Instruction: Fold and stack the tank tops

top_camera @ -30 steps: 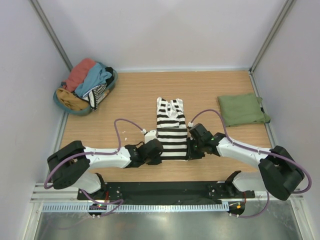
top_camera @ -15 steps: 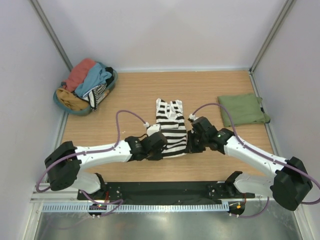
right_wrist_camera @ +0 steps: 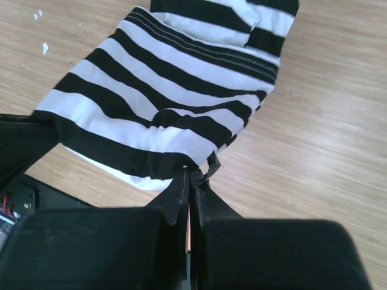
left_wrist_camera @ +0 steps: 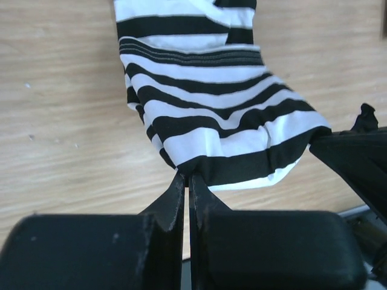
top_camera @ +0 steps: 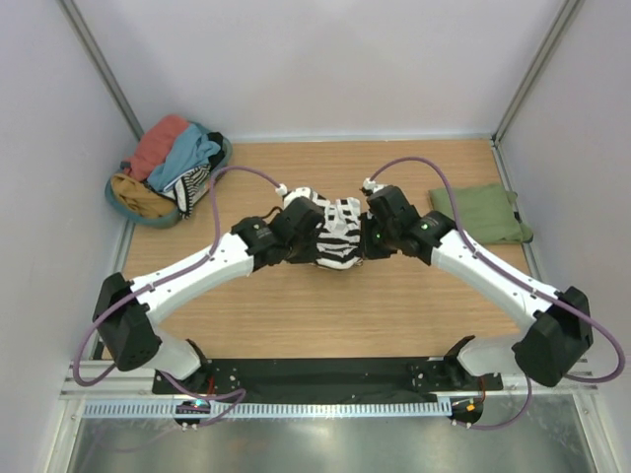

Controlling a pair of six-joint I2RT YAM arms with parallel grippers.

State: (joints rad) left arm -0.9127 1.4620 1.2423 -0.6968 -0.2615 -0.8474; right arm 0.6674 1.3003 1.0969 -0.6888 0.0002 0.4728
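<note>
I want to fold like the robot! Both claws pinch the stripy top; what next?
Probably lower the held edge onto its far half: the left claw and right claw are shut on the stripy top at its corners, with it bent over but not lying flat.

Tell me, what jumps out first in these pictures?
Mid-table, the left gripper and right gripper each pinch a corner of a black-and-white striped tank top. A folded olive green top lies at the right edge; a basket of clothes sits far left.
</note>
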